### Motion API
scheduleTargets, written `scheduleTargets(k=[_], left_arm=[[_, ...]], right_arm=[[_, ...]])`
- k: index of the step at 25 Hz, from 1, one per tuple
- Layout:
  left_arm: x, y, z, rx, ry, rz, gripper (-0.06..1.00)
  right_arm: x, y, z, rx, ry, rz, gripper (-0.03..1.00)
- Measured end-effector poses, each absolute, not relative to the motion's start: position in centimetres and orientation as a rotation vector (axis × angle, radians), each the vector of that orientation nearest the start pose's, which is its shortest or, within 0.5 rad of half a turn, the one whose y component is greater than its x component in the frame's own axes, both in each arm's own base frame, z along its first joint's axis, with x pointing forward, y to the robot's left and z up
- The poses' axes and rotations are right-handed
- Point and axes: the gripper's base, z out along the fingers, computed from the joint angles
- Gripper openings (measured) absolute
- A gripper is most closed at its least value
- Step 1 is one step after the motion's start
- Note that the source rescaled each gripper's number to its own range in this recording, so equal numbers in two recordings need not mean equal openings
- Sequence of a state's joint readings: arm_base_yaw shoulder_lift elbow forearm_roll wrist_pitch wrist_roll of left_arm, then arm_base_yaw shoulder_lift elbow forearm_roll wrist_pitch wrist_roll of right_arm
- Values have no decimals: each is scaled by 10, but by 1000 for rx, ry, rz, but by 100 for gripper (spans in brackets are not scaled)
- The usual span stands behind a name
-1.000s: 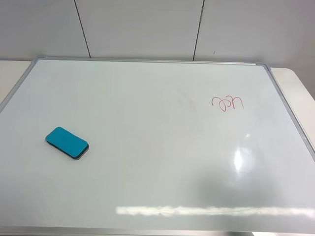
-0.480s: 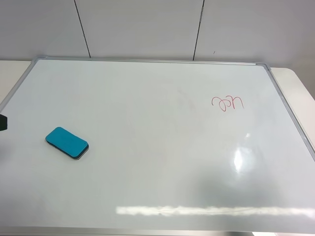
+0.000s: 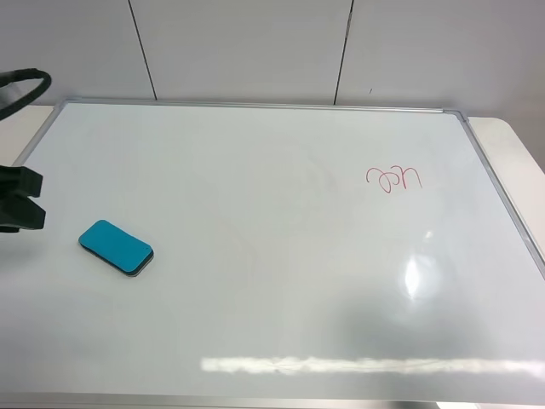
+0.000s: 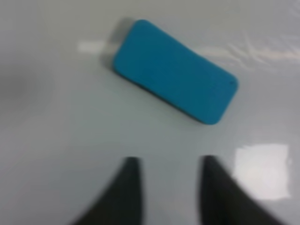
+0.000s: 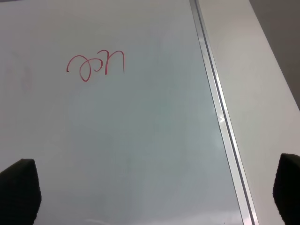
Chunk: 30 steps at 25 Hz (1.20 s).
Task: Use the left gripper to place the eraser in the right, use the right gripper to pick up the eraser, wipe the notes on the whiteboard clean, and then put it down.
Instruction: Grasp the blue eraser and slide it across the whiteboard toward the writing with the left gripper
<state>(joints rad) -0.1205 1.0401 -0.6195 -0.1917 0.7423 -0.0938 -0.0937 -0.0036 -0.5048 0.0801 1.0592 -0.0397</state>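
The eraser (image 3: 116, 248) is seen lying flat on the whiteboard (image 3: 281, 290), in the lower left of the exterior view. The left gripper (image 4: 169, 160) is held just beside it, at the left edge of that view, and no contact is made. In the left wrist view the two dark fingers are shown spread apart, with only bare board between them. The eraser is placed ahead of the fingertips, set at a slant to them and outside the jaws. That view is blurred, so the height of the tips above the board cannot be judged.

The right gripper (image 5: 154, 161) is not caught by the exterior camera. In its own wrist view its fingers are seen at opposite edges, wide apart and holding nothing. The notes (image 3: 394, 178) are found in the upper right of the board, well apart from the eraser.

The eraser is a rounded rectangular block with a matte teal top and a thin dark layer underneath. The board is glossy white, marked by reflected light, and bordered by a thin silver frame with rounded corners. The notes are drawn in looping red strokes.
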Motion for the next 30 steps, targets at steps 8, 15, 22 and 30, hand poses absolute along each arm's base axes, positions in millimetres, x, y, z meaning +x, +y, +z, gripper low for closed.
scheduleTargets(k=[8,15,22,30], left_arm=[[209,-50,211,-256,2760,-361,1],[234,-50,187,-712,2693,-501,0],[240,-26,161,-1062,2581,-469,0],[240,-27,152,-1021,2537,-433,0]], right_arm=[[-5,7,279,51,2031,12,100],[-5,7,279,51,2031,12,100],[-5,7,279,51,2031,12,100],[-5,7,279,51,2031,12,100]])
